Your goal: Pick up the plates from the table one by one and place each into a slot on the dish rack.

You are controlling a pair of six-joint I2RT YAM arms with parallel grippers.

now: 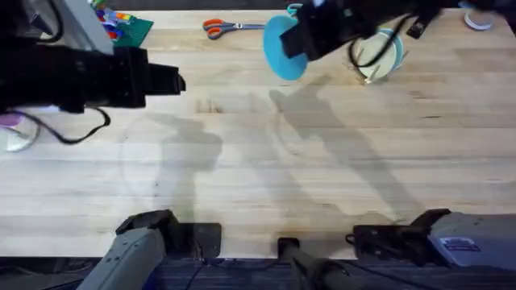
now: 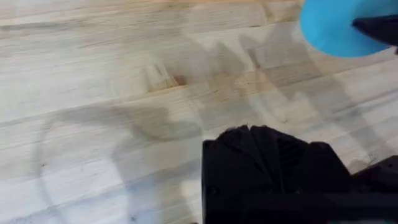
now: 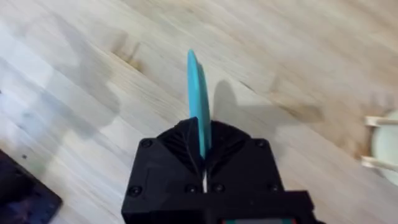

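Table (image 1: pixel 242 161) | scissors (image 1: pixel 222 27) far edge | right claw (image 3: pixel 202 146) grips teal plate (image 3: pixel 199 99)

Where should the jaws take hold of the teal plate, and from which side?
By its rim, as the right gripper has it now: the teal plate is thin and flat, so the jaws close on its two faces at one edge, seen edge-on in the right wrist view. Held that way it hangs clear of the table, with the far edge free to enter a slot of the dish rack.

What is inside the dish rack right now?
A pale plate stands in the dish rack. The right arm covers part of the rack, so other slots cannot be checked. The teal plate is in the right gripper.
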